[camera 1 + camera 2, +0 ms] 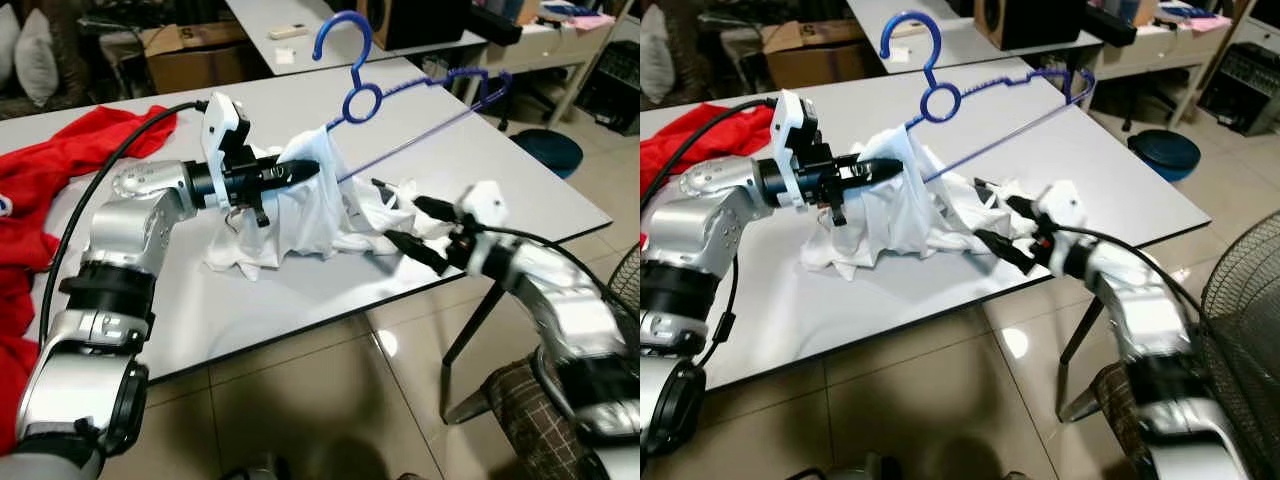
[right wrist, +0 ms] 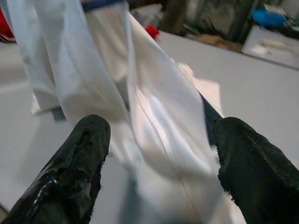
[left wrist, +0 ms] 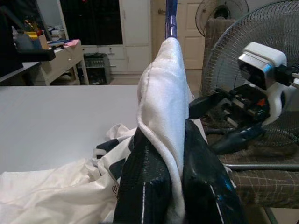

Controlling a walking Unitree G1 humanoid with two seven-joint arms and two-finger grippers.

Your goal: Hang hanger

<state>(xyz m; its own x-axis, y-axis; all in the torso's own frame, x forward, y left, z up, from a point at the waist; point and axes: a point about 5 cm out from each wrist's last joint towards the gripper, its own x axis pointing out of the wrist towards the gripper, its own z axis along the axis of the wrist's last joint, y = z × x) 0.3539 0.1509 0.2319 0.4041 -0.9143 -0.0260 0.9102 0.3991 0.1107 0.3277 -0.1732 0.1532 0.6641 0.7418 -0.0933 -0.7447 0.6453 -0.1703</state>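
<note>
Shirt (image 1: pixel 300 215) pinched in left gripper (image 1: pixel 305 170), hanger (image 1: pixel 420 95) slanting beyond; right gripper (image 1: pixel 405 222) gapes empty just beside the cloth.

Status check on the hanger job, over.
Left end effector shut on white shirt at blue hanger. Right end effector open at the shirt's low edge. Red cloth lies aside on table.
</note>
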